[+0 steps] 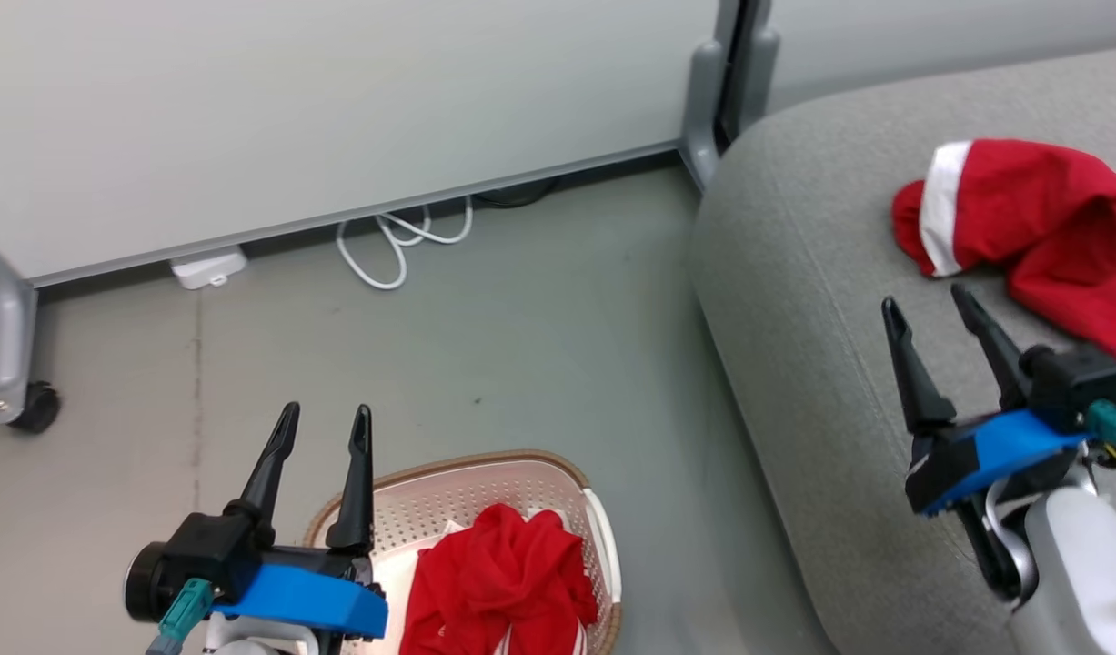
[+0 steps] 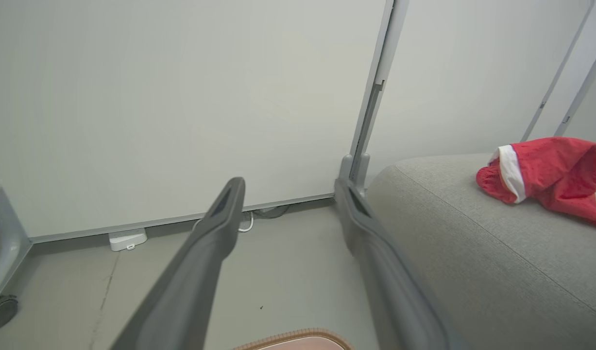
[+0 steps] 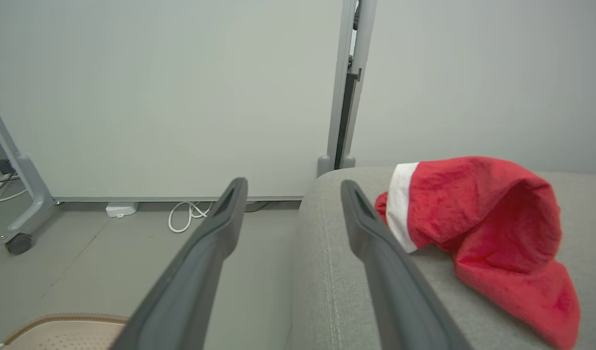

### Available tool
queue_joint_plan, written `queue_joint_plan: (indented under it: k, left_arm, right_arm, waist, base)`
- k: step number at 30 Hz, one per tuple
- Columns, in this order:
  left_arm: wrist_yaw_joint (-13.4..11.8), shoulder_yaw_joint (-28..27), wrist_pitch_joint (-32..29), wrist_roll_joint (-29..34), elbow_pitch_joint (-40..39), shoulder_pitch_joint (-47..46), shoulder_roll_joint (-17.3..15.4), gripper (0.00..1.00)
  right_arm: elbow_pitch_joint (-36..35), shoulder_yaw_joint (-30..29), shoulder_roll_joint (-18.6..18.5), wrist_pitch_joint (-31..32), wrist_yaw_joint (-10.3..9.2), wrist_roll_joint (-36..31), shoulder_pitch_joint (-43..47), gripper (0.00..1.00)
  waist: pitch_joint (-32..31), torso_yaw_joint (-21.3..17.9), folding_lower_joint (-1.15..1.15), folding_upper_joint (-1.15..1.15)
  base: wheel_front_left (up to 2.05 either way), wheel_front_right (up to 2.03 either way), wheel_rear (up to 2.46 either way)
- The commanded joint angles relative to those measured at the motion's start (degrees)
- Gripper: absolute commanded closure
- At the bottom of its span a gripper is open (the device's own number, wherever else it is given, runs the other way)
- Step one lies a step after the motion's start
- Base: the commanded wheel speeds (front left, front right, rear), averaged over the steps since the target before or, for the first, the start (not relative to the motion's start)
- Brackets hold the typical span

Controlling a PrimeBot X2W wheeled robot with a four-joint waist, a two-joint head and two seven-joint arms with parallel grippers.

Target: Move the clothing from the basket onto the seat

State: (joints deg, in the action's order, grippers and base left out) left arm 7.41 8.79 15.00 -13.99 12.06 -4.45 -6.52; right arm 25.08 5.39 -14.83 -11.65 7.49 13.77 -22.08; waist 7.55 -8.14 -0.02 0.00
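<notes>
One red garment with a broad white band [image 1: 1021, 227] lies on the light-grey seat [image 1: 821, 300], at its far right; it also shows in the left wrist view [image 2: 545, 177] and the right wrist view [image 3: 482, 228]. A second red garment [image 1: 503, 582] is bunched inside the cream perforated basket [image 1: 485, 482] on the floor. My left gripper [image 1: 326, 428] hangs open just left of the basket, empty. Above the seat's front part, my right gripper [image 1: 926, 309] is open and empty, a short way in front of the garment there.
A white partition wall [image 1: 339, 118] with a grey post [image 1: 712, 100] stands behind. White cables [image 1: 394, 241] and a small white box [image 1: 207, 267] lie at its foot. A grey wheeled leg [image 1: 12, 364] is at the far left. Grey floor [image 1: 539, 346] separates basket and seat.
</notes>
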Motion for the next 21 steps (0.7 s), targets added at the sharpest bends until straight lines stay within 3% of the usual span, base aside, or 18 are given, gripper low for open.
queue_joint_plan:
  k: [1,10,21]
  left_arm:
    - [0.0,-0.6,0.3,0.3,0.2,0.6,0.2,0.00]
    - [0.1,-3.4,0.3,0.1,1.6,2.2,0.6,0.00]
    - [0.1,-4.6,0.3,-0.6,5.1,2.7,-0.3,0.00]
  right_arm:
    - [-1.6,-0.3,0.4,0.3,0.02,-0.5,2.0,0.00]
    - [-13.2,-3.0,6.9,0.7,0.02,-5.2,12.4,0.00]
    - [-16.8,-4.6,10.8,2.8,0.02,-7.6,19.7,0.00]
  waist:
    - [-1.3,1.7,0.02,0.00]
    - [-3.8,6.4,0.02,0.00]
    - [-7.2,9.1,0.02,0.00]
  base:
    - [0.00,0.00,0.00]
    - [0.00,0.00,0.00]
    - [0.00,0.00,0.00]
